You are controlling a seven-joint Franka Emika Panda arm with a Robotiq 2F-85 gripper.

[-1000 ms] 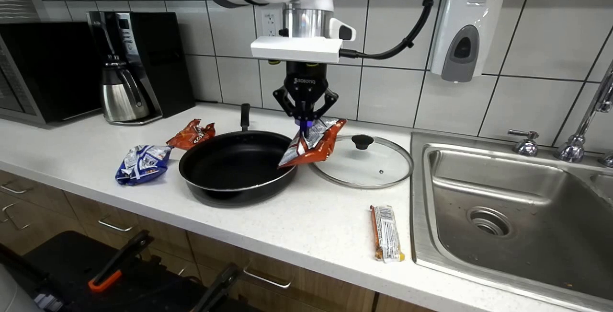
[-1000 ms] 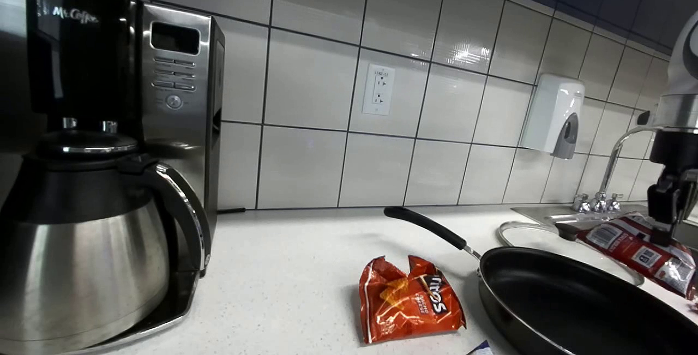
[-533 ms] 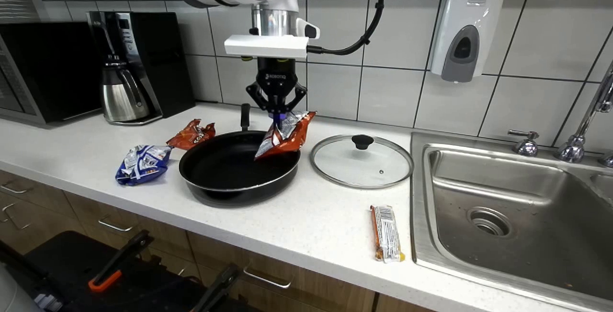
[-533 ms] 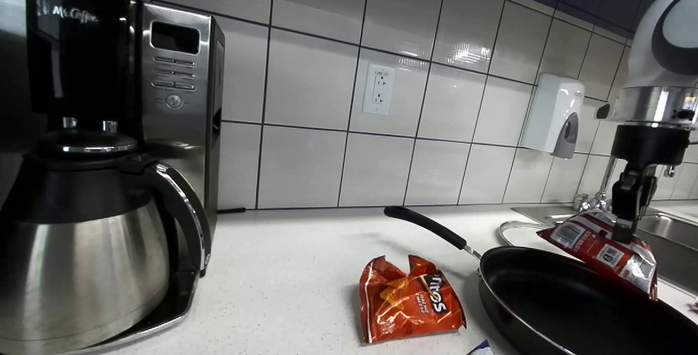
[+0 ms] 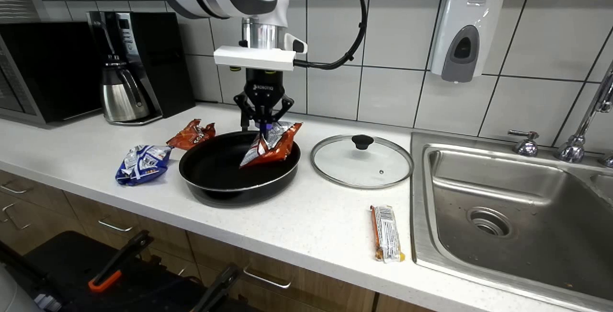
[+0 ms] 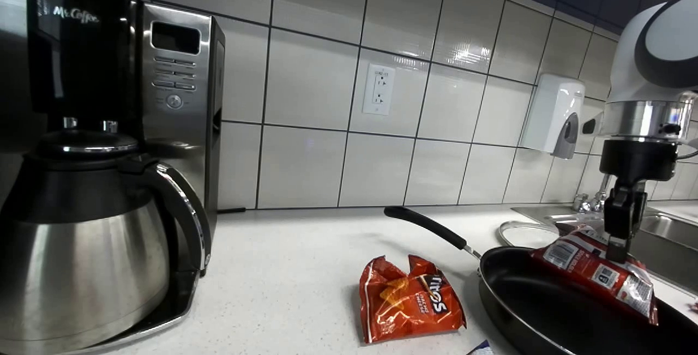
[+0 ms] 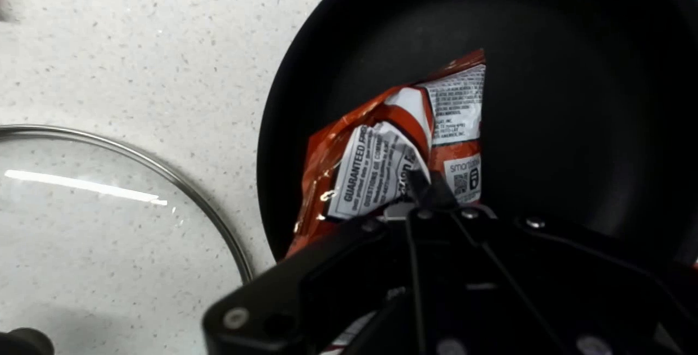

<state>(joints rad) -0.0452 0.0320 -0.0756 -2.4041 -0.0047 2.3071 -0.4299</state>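
In the wrist view the gripper (image 7: 428, 188) blocks a chunk of the held red bag (image 7: 376, 175), and the lid (image 7: 120, 246) gets chopped at left. In an exterior view the pan (image 6: 545, 311) runs out of frame, with only a scrap of blue bag (image 6: 481, 349) poking in. Print on the wrapped bar (image 5: 387, 233)? Too tiny.

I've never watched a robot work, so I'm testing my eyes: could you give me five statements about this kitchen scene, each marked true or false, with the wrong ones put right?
1. The gripper pinches a red snack bag. True.
2. The glass lid covers the frying pan. False: the glass lid lies apart from it, flat on the countertop.
3. The steel carafe stands in the coffee maker. True.
4. The blue snack bag lies inside the frying pan. False: it lies on the countertop beside it.
5. A Doritos bag lies on the countertop. True.
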